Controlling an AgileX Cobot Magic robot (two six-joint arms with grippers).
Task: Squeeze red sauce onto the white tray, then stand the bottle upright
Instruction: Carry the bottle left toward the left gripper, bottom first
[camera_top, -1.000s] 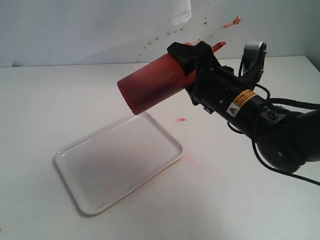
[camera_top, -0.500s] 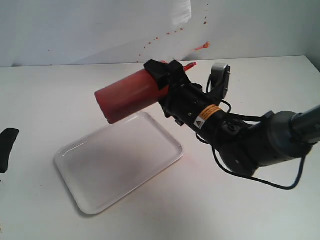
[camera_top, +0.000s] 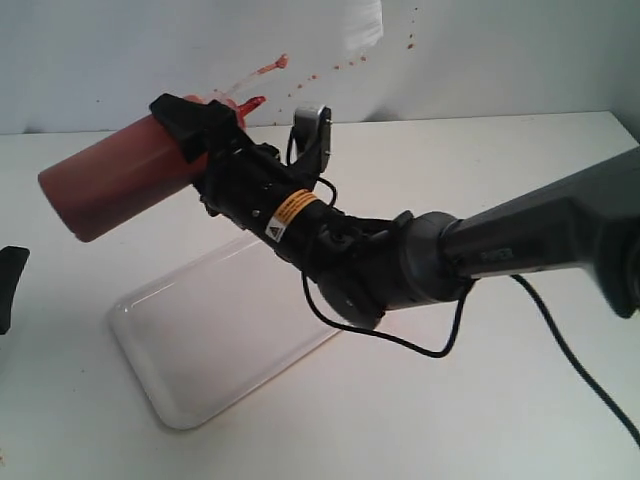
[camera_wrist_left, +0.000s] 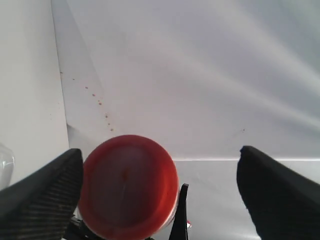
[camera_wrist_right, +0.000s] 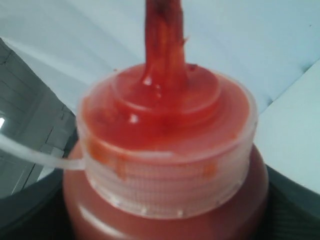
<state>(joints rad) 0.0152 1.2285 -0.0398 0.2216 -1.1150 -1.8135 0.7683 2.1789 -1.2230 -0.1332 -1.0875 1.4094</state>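
The bottle (camera_top: 110, 185) hangs tilted above the table left of the white tray (camera_top: 200, 340), its base low and to the left, its nozzle up toward the wall. My right gripper (camera_top: 195, 125) reaches across and is shut on its upper body. In the right wrist view the clear cap (camera_wrist_right: 167, 150), smeared red, fills the frame. In the left wrist view the bottle's round red base (camera_wrist_left: 127, 187) faces my open left gripper (camera_wrist_left: 157, 200), close to one finger (camera_wrist_left: 40, 200). No red sauce blob shows on the tray.
Red splatter dots mark the white back wall (camera_top: 330, 70). A black part of the left gripper (camera_top: 10, 285) shows at the left edge of the exterior view. The right arm (camera_top: 420, 260) stretches over the tray's far corner, with its cable (camera_top: 570, 345) trailing across the table.
The right arm has carried the bottle leftward from above the tray's far corner to past its left side. The left gripper's black finger came into view at the left edge.
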